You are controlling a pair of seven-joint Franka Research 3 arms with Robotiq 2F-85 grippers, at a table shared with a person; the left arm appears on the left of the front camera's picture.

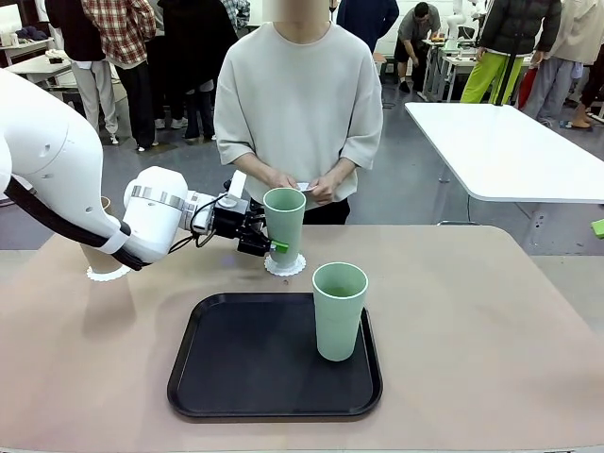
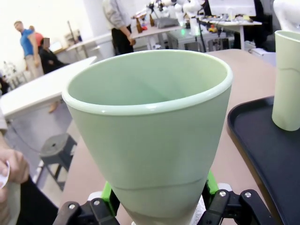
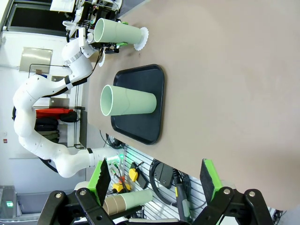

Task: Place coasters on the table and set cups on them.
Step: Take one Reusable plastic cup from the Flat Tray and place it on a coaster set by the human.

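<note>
One pale green matte tumbler (image 1: 284, 219) clamped low in left fingers (image 1: 276, 246), likely for seating on lacy white disc (image 1: 284, 267). Right fingers (image 3: 209, 180) wide, empty.

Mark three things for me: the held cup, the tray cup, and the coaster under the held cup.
held cup (image 1: 284, 222), front view, middle of its wall
tray cup (image 1: 339, 316), front view, middle of its wall
coaster (image 1: 286, 270), front view, near lacy edge

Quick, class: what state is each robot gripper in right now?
Left gripper: closed, holding the far pale green cup near its base.
Right gripper: open, holding nothing.
</note>
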